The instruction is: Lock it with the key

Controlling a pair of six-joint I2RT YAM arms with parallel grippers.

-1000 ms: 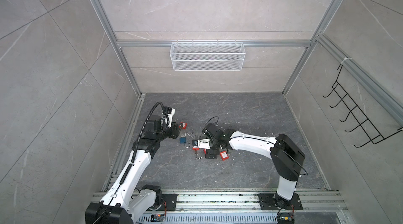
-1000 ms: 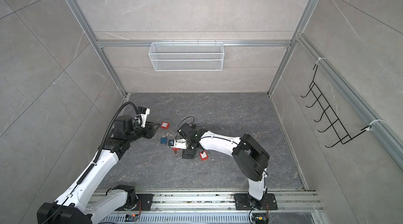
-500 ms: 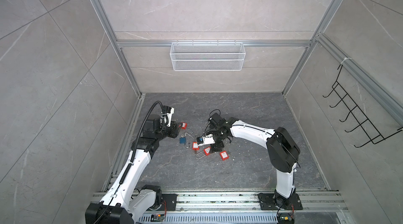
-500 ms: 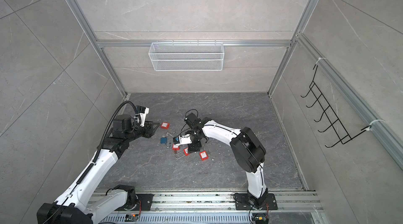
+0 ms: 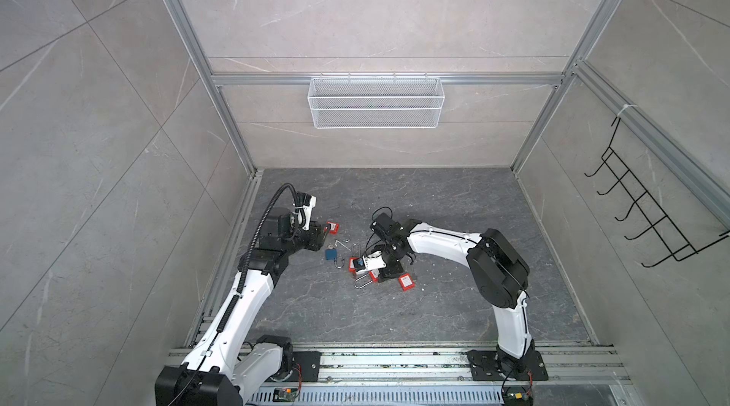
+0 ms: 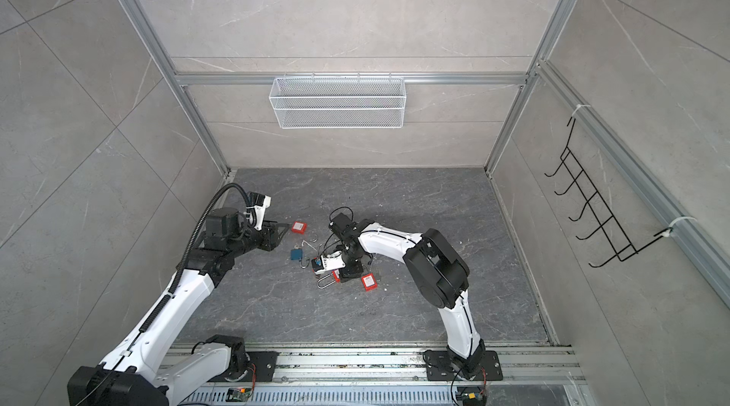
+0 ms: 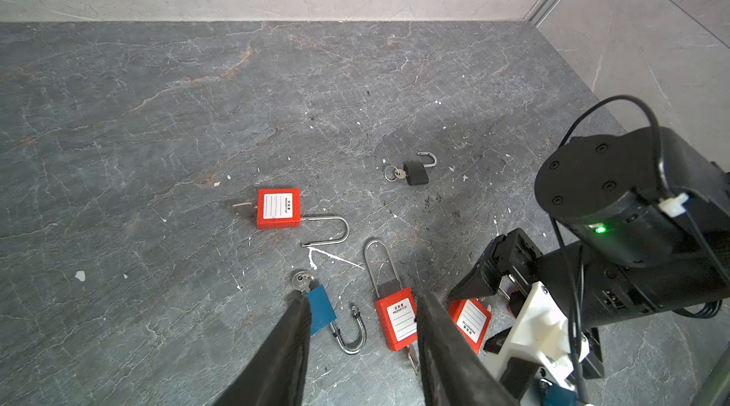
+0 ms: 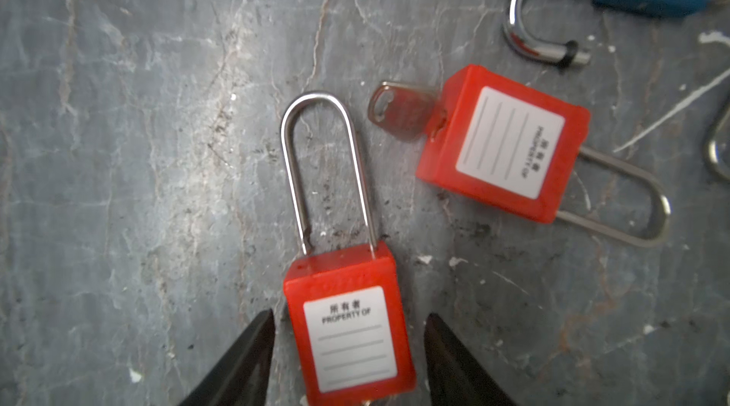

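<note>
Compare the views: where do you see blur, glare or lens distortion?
Right wrist view: soft blur on the tilted red padlock, bright glare on the blue padlock's shackle. Left wrist view: sharp, evenly lit floor. Both top views: wide-angle, frame rails splay outward.

Text check | red padlock (image 8: 349, 325), white label (image 8: 349, 339): "所有者", "PROPERTY OF" | neighbouring red padlock (image 8: 442, 147), side label (image 8: 509, 143): "PROPERTY OF", characters blurred | third red padlock (image 7: 277, 222), small label (image 7: 278, 204): "PROPERTY OF", characters too small.

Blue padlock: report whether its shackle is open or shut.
Open: one shackle leg of the blue padlock ends clear of the body.
</note>
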